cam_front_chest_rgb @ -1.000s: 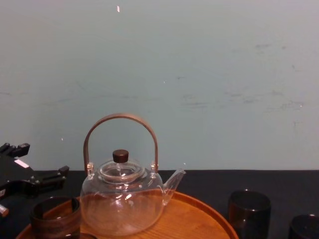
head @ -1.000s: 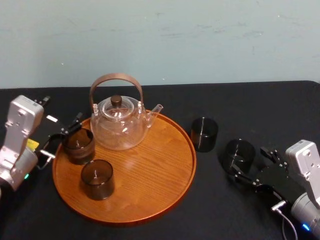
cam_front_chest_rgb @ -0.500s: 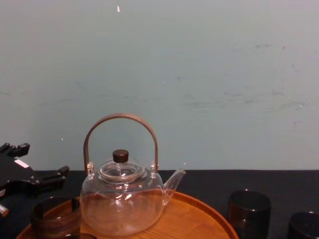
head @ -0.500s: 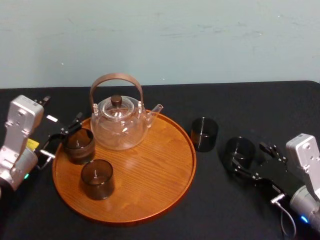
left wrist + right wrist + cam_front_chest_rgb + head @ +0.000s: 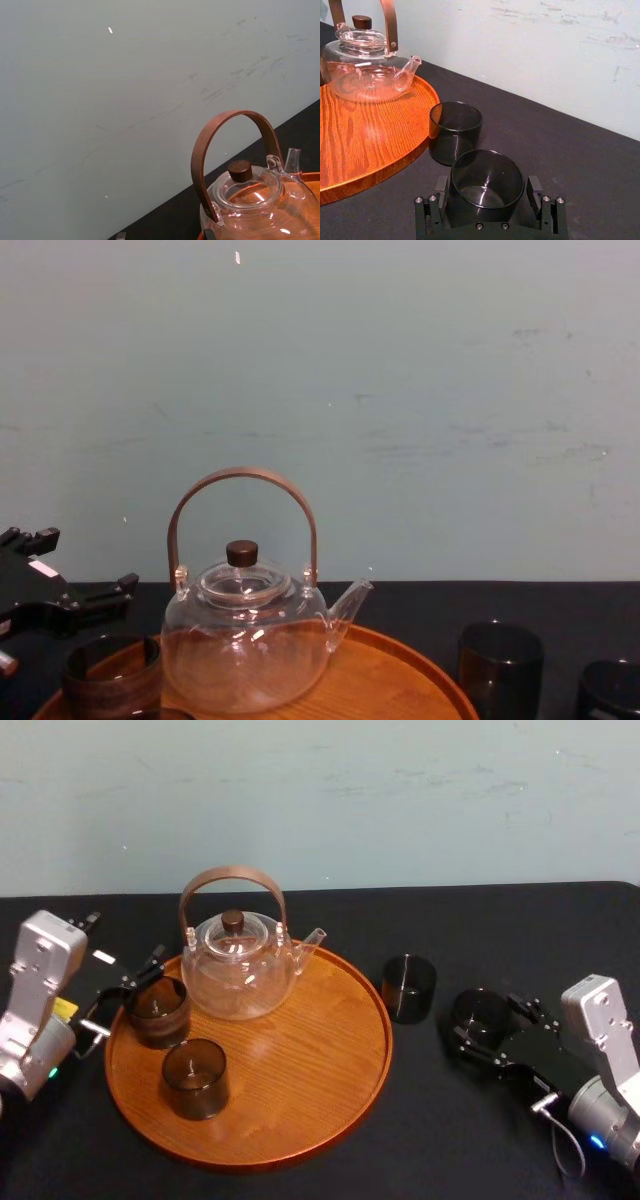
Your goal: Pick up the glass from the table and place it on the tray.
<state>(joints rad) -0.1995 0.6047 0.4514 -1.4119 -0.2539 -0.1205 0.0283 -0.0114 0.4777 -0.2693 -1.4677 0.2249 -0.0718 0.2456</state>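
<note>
Head view: the round wooden tray lies left of centre on the black table. It carries a glass teapot and two smoky tumblers, and its right side is bare, room, I judge, for more. The left gripper sits at the tray's left edge, jaws spread, clamping nothing I can see. The right gripper is low on the table, right of the tray. Its fingers are open just wider than the dark glass standing between them, lined up for a side pinch. That glass is short, straight-walled, smoke-tinted, empty and upright. A twin glass stands nearer the tray.
</note>
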